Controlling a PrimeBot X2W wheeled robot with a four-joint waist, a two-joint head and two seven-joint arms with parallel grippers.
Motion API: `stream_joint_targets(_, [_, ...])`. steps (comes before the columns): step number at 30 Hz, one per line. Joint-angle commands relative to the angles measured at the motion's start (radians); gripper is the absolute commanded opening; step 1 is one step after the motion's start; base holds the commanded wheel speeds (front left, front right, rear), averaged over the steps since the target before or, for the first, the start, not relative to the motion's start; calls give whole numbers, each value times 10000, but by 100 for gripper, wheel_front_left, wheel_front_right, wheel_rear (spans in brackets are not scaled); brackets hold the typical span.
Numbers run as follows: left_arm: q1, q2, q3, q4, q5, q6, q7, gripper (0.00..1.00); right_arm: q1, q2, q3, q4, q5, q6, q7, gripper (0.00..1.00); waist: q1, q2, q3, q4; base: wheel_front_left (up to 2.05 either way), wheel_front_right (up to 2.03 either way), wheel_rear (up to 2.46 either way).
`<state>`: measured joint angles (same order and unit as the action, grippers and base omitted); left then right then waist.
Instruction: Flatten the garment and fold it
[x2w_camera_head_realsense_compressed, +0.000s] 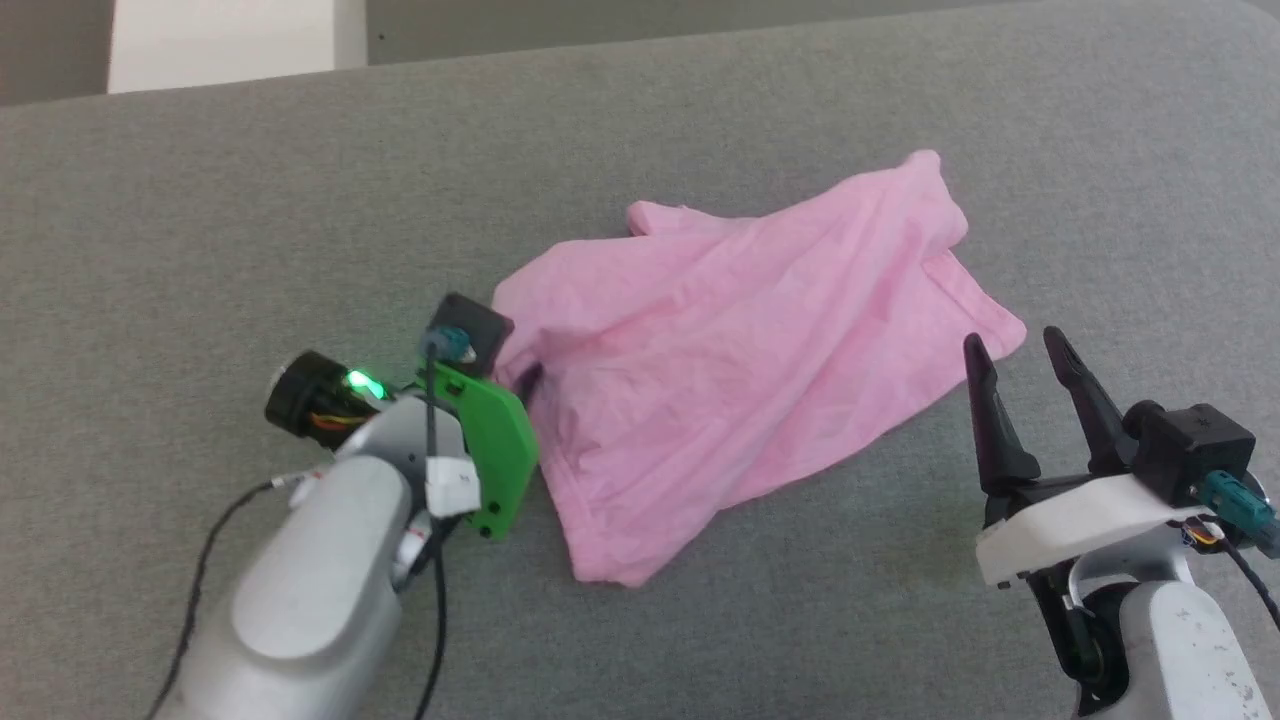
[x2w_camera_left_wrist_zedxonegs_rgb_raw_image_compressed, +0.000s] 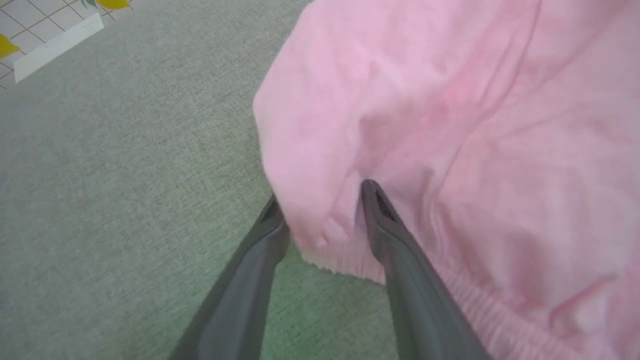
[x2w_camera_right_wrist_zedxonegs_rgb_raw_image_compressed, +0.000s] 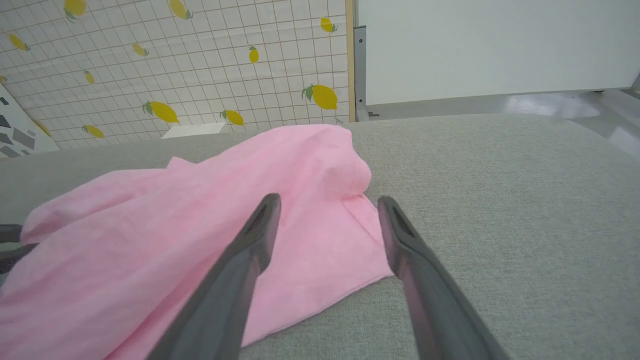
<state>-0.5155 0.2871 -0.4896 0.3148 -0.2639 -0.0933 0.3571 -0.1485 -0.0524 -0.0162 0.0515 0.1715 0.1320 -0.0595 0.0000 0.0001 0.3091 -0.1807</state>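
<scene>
Thin, limp garment (x2w_camera_head_realsense_compressed: 740, 350) will likely sag and slip; best pinched at its gathered waistband (x2w_camera_left_wrist_zedxonegs_rgb_raw_image_compressed: 350, 262), which the left hand (x2w_camera_left_wrist_zedxonegs_rgb_raw_image_compressed: 321, 195) straddles, fingers apart; the right hand (x2w_camera_head_realsense_compressed: 1013, 337) gapes wide, empty.

Thin and light pink, the garment (x2w_camera_head_realsense_compressed: 740, 350) lies rumpled, partly spread; gathered waistband (x2w_camera_left_wrist_zedxonegs_rgb_raw_image_compressed: 475, 300) toward the robot's left.

- Open table (x2w_camera_head_realsense_compressed: 200, 200) surrounds the garment (x2w_camera_head_realsense_compressed: 740, 350) on every side.
- The left tool (x2w_camera_left_wrist_zedxonegs_rgb_raw_image_compressed: 320, 195) blocks the garment's left edge, fingers astride a waistband fold.
- The right tool (x2w_camera_head_realsense_compressed: 1013, 342) stands just off the garment's right corner, jaws apart.
</scene>
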Motion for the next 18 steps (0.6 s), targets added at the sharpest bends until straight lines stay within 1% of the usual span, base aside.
stream_joint_targets(1, [-318, 201, 94, -132, -87, -78, 93, 0, -210, 21, 49, 15, 89, -13, -101, 100, 0, -1, 241, -203, 0, 0, 0])
stream_joint_targets(3, [-543, 508, 236, -329, -271, -152, 270, 0, -305, 21, 111, 24, 147, -13, -155, 100, 0, -1, 366, -274, 0, 0, 0])
stream_joint_targets(8, [-1374, 1609, 780, -540, -672, -264, 853, 0, -578, 21, 287, 57, 295, -13, -302, 100, 0, -1, 781, -467, 0, 0, 0])
stream_joint_targets(10, [-1739, 1967, 987, -489, -734, -278, 991, 0, -682, 21, 368, 131, 372, -13, -368, 100, 0, -1, 956, -530, 0, 0, 0])
stream_joint_targets(14, [-2350, 2514, 1279, -200, -553, -192, 922, 0, -905, 21, 572, 369, 539, -13, -539, 100, 0, -1, 1219, -633, 0, 0, 0])
stream_joint_targets(16, [-2486, 2618, 1458, 61, -555, -44, 794, 0, -992, 21, 653, 486, 600, -13, -604, 100, 0, -1, 1285, -659, 0, 0, 0])
stream_joint_targets(17, [-2523, 2642, 1565, 212, -569, 73, 694, 8, -1034, 22, 678, 545, 628, -13, -637, 100, 0, -1, 1307, -666, 0, 0, 0])
stream_joint_targets(18, [-2526, 2624, 1662, 323, -614, 173, 581, 46, -1064, 22, 692, 590, 637, -13, -661, 100, 0, -1, 1316, -667, 0, 0, 0])
